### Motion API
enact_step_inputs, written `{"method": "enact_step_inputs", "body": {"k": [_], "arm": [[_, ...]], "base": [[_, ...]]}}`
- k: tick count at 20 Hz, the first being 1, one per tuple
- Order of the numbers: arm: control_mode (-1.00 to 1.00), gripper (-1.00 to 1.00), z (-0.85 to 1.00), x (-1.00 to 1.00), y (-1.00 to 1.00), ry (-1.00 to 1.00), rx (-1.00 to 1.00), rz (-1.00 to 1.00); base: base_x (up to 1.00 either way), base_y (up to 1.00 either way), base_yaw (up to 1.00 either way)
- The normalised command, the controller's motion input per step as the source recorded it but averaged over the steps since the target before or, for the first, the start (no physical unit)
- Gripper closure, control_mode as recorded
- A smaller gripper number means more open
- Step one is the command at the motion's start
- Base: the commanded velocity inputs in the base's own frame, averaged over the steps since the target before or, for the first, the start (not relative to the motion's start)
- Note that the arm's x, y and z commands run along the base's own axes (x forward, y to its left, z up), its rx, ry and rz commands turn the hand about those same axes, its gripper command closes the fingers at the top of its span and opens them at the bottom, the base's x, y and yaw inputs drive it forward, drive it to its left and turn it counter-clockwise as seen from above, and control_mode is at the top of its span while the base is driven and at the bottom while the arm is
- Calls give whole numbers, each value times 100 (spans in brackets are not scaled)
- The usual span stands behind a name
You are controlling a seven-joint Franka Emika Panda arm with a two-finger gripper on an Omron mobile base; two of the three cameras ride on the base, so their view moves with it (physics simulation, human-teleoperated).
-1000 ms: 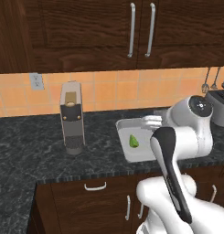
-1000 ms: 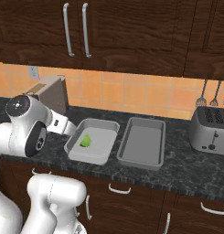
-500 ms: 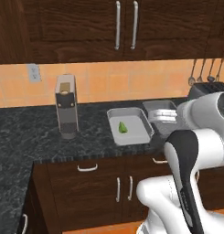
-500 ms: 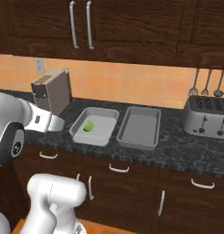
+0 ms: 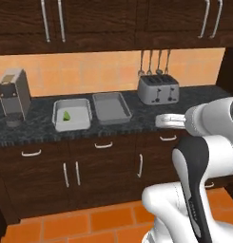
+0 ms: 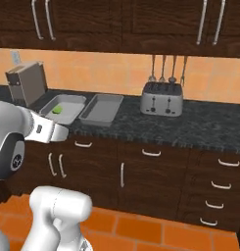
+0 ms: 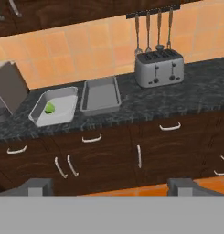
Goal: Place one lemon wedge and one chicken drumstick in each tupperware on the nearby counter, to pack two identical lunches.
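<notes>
Two tupperware trays sit side by side on the counter (image 5: 137, 118), long axes running from front edge to back wall. The left tray (image 5: 71, 114) lies nearer the front edge and holds a green lemon wedge (image 5: 66, 116); the right tray (image 5: 111, 107) sits just beside it. A coffee machine (image 5: 13, 97) stands toward the counter's left end, a silver toaster (image 5: 158, 88) to the right against the wall, utensils (image 5: 154, 61) hanging above it. No writing is readable. The gripper (image 7: 111, 185) hangs well off the counter, jaws spread wide, holding nothing.
</notes>
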Motion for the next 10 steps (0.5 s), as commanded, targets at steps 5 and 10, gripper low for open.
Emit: {"method": "enact_step_inputs", "body": {"k": [5,10], "arm": [[100,-100,0,0,0,0,0,0],[100,-100,0,0,0,0,0,0]], "base": [[-65,-100,-9],[-34,-100,-6]]}}
